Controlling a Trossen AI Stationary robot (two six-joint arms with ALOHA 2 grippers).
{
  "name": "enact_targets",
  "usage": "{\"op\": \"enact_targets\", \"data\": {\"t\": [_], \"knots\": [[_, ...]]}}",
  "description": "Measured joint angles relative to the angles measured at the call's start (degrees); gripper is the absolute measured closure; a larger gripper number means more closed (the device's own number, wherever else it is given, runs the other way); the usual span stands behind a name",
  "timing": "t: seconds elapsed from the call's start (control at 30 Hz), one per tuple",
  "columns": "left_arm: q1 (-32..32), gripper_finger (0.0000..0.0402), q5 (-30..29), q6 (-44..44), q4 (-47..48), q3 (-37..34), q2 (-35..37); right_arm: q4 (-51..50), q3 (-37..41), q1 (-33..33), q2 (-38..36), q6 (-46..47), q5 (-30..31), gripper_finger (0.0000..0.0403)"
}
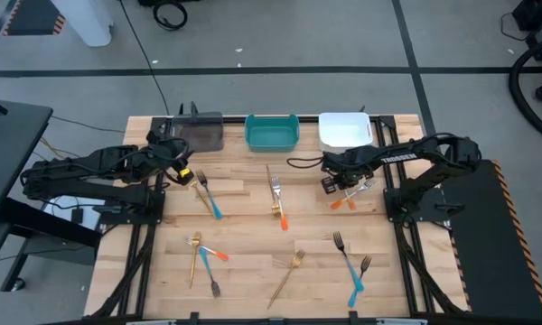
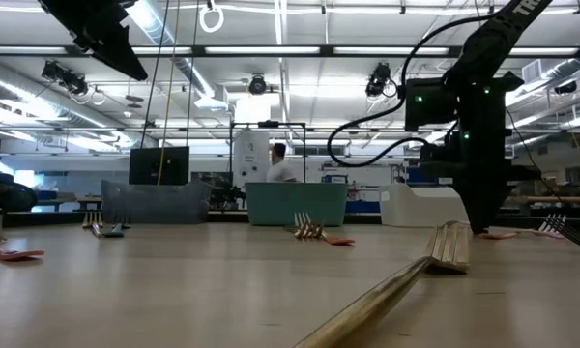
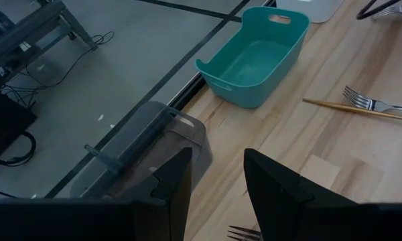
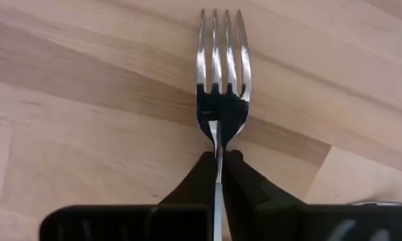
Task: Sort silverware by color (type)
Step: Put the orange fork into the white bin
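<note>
Silverware lies scattered on the wooden table: a blue-handled fork, an orange-handled fork beside a gold one, gold pieces and blue-handled forks. My right gripper is at the table's far right, in front of the white bin, shut on a silver-headed fork; an orange handle shows just below it. My left gripper is open near the grey bin, above fork tines. My right gripper pinches the fork's neck, just behind the tines, between its two fingers. The fork lies level on the table top, at right angles to the downward-pointing fingers. It is not lifted clear.
Three bins stand in a row at the far edge: grey, teal, white. A black cable trails beside the right arm. A person stands in the room beyond the table.
</note>
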State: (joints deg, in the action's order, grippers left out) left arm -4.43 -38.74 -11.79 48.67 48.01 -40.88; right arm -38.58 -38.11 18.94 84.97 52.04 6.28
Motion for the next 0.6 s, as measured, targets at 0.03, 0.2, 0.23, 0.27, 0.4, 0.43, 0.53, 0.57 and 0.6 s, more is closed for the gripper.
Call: {"op": "enact_targets", "data": {"t": [0.03,0.2,0.23,0.27,0.4,0.43,0.53,0.57,0.6], "knots": [[0.00,0.0259,0.00,0.00,0.01,0.00,0.01,-0.11,0.02,0.00,0.04,-0.25,-0.01,0.0381],[-0.01,0.0259,0.00,0.00,0.00,0.00,0.01,-0.41,-0.23,-0.12,-0.33,-3.90,-0.75,0.0393],[-0.01,0.0259,0.00,0.00,0.02,0.00,0.02,-0.60,-0.53,-0.33,-0.64,-4.41,-0.82,0.0393],[0.00,0.0259,0.00,0.00,0.00,0.00,0.00,-0.83,-0.85,-0.57,-0.89,-4.79,-0.80,0.0392],[0.00,0.0259,0.00,-0.21,0.00,0.00,0.01,2.23,-3.35,-1.32,-3.46,-7.62,-0.77,0.0392],[0.00,0.0259,0.00,-0.51,0.00,0.00,0.02,2.55,-3.94,-1.40,-4.15,-8.64,-0.81,0.0392],[0.00,0.0259,-0.01,-1.33,-0.08,0.00,0.01,3.49,-6.45,-1.38,-6.26,-12.33,-0.98,0.0392],[-0.01,0.0259,-0.02,-1.70,-0.22,0.00,0.01,4.17,-7.89,-1.13,-7.27,-14.09,-0.44,0.0392],[0.00,0.0259,-0.01,-2.73,-0.51,0.00,0.01,4.32,-9.24,-0.80,-8.16,-16.22,0.98,0.0392]]}}
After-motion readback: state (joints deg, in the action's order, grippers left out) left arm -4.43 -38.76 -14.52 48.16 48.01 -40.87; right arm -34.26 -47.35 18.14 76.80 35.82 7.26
